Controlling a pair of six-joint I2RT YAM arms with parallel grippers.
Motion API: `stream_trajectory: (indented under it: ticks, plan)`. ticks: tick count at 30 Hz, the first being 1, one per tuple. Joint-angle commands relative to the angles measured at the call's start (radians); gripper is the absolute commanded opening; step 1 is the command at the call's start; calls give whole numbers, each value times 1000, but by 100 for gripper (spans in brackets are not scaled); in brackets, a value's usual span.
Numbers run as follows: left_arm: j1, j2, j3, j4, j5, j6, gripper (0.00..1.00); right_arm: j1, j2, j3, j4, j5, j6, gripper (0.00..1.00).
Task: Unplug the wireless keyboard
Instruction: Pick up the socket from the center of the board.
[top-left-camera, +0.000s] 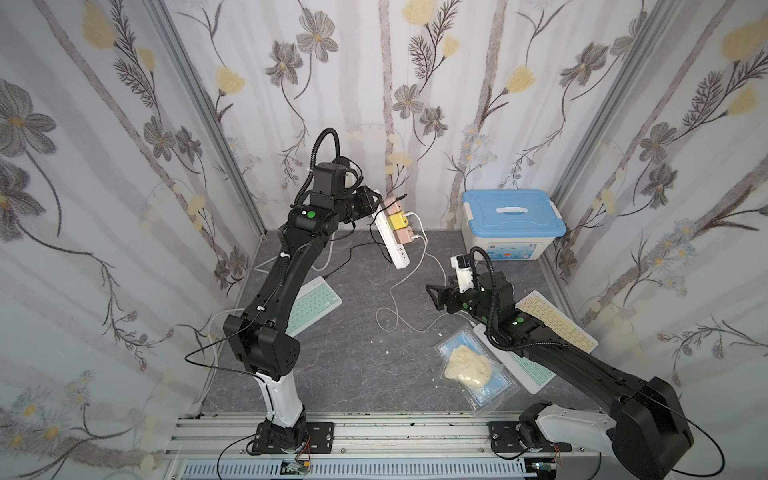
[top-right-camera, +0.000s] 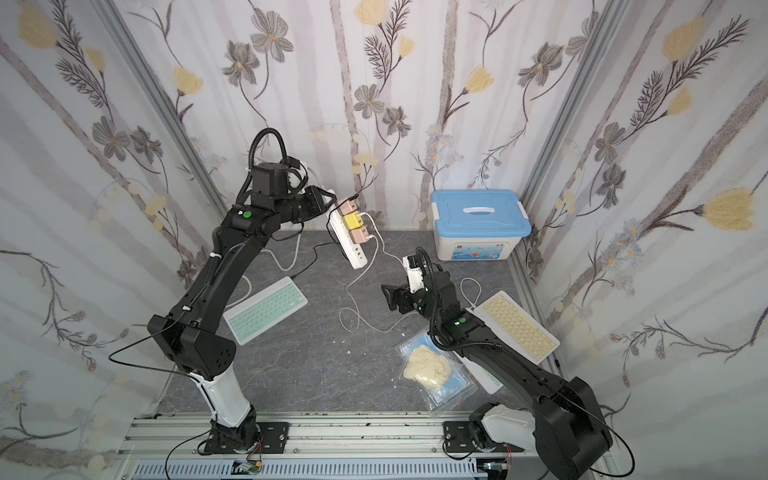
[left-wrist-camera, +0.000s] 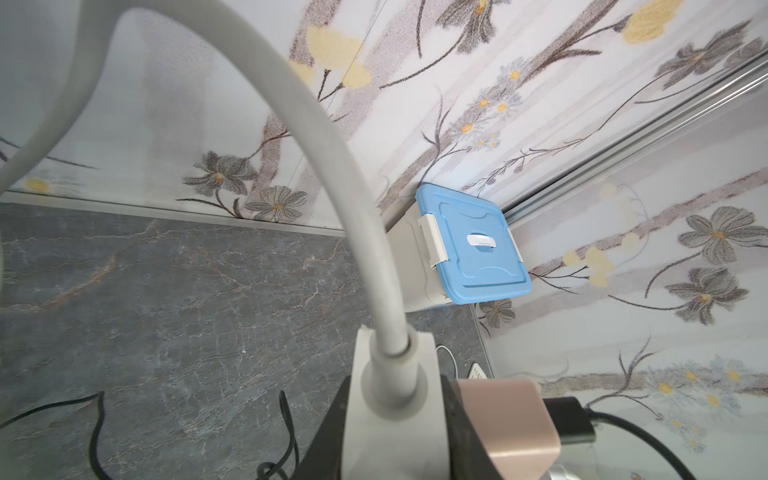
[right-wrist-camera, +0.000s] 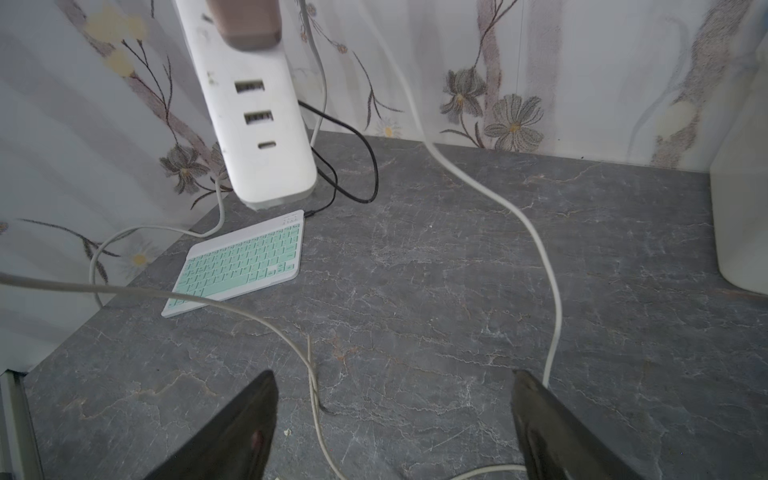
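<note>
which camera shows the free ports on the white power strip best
The right wrist view: the power strip hangs close, its three empty ports facing the camera. Both top views show the whole strip small and tilted, ports barely visible. The left wrist view shows only its cord end.

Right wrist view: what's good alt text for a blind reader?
The right end effector, jaws wide open, hovers over a grey marble-patterned tabletop. Beyond it hangs a white plastic power strip, above a mint-green wireless keyboard with a black cable reaching its corner.
</note>
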Motion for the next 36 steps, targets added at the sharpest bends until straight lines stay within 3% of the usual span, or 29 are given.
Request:
stream_trajectory:
  ticks: [1, 5, 11, 14, 19, 26, 32, 36]
  plan:
    - [0, -3, 20, -2, -3, 58, 0, -20, -23, 21, 51, -135, 58, 87]
    - [-4, -15, -11, 46, 55, 26, 0, -45, 14, 74, 129, -230, 118, 84]
    - [-6, -32, -33, 31, 32, 32, 0, -48, 72, 249, 51, -271, 150, 85]
    - [-11, -38, -46, 38, 14, 38, 0, -18, 89, 363, -57, -275, 152, 82]
    - [-13, -32, -41, 33, -6, 45, 0, 68, 117, 456, -81, -299, 160, 82]
    - [-13, -8, 13, 3, 1, 32, 0, 146, 299, 494, -110, -336, 184, 76]
    - [-13, -4, 38, -30, 23, 21, 0, 100, 333, 451, -116, -194, 190, 74]
    - [-14, 1, 32, -28, 59, -6, 0, 53, 352, 416, -64, -218, 185, 75]
